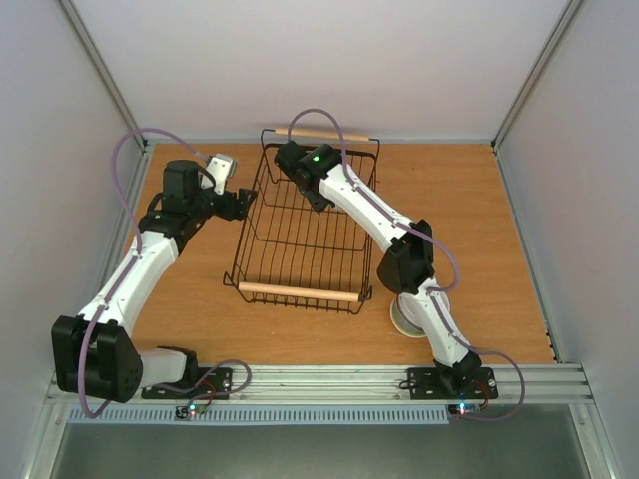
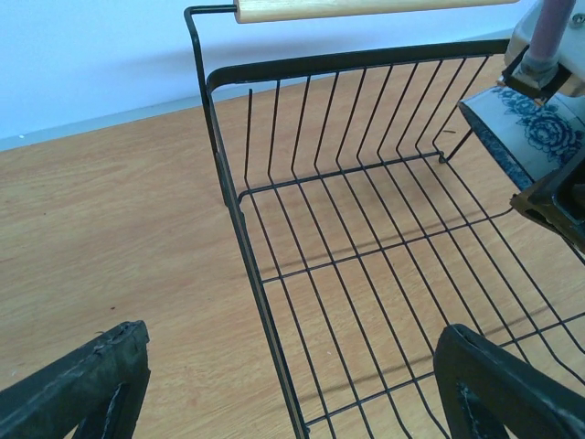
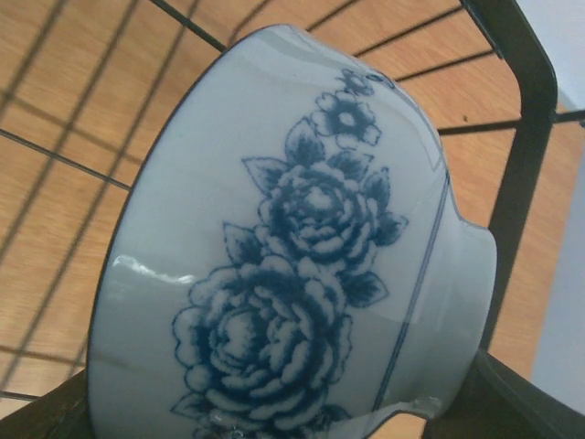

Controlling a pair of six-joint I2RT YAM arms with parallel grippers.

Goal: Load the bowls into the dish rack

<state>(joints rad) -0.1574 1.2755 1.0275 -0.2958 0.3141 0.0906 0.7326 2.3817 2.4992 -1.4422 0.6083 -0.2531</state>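
Left side: one left arm, bent over the wooden table [image 1: 499,249]. The left gripper [image 1: 238,205] sits just outside the rack's left wall. In its wrist view both dark fingers [image 2: 82,393] stand wide apart with nothing between them, so it is released and empty.

Centre: one dish rack [image 1: 247,232], a black wire basket. It has two wooden handles, one at the near short end [image 1: 300,292] and one at the far end [image 1: 329,135]. The wire floor seen from the left wrist is bare.

Over the rack: one right arm, stretched from its base past the near right corner and over the right side. The right gripper [image 1: 318,195] is over the far half of the basket. It is clamped on one patterned bowl [image 3: 292,274], white with blue roses, tipped on its side. That bowl also shows at the right edge of the left wrist view [image 2: 535,123], inside the line of the rim and above the floor wires. I cannot tell whether it touches the wires.

Right of the rack: one white bowl [image 1: 401,319] on the table, just beside the near right corner. It is partly hidden under the right arm, so I cannot tell whether it is a single bowl or a stack.

Bowls counted in sight: two.
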